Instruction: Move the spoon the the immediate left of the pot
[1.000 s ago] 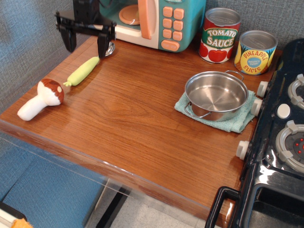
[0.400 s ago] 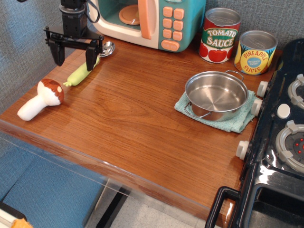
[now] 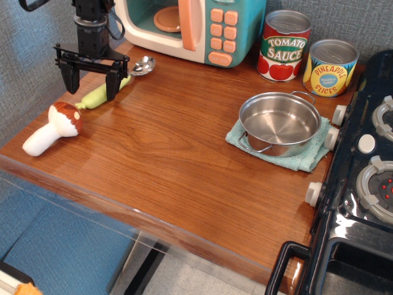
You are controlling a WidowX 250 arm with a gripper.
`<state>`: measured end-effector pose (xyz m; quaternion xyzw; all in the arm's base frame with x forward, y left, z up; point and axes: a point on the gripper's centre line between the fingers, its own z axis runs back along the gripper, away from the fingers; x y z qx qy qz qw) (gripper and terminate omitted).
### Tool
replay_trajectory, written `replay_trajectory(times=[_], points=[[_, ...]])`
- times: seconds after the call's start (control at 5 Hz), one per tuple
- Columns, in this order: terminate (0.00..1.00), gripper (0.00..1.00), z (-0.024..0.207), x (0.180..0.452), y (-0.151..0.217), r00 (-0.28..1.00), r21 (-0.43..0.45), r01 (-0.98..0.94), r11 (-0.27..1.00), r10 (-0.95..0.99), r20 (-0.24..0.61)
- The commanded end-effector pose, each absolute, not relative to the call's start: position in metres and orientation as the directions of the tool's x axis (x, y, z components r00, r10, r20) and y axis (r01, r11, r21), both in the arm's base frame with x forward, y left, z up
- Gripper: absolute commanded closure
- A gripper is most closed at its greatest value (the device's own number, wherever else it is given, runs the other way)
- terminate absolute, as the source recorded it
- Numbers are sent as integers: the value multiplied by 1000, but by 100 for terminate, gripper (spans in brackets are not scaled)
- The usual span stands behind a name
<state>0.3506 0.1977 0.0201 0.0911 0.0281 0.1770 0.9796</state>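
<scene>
the black fingers [image 3: 112, 86] of the gripper [image 3: 91, 80] stand wide apart and point down, holding nothing, at the far left of the wooden desk [image 3: 166, 153]. they straddle the yellow-green handle of the spoon [image 3: 116, 80], which lies on the desk slanting from lower left to upper right, its shiny bowl up near the toy microwave [image 3: 196, 27]; whether the tips touch the desk cannot be told. just below and left of the handle's end lies the toy mushroom [image 3: 52, 127], brown cap toward the spoon. well to the right, the pot [image 3: 279, 123] sits empty on a green cloth [image 3: 304, 157] next to the black toy stove [image 3: 362, 178]. behind the pot stand a tomato sauce can [image 3: 284, 46] and a pineapple slices can [image 3: 331, 67], side by side against the wall.
</scene>
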Motion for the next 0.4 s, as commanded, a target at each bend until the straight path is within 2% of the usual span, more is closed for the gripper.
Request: replay_trajectory(times=[0.0,0.2], points=[[0,0,32,338,210,900,206,-421,883,435,-25],[0,100,31,338,206,891,181,-444,878,454,-15]])
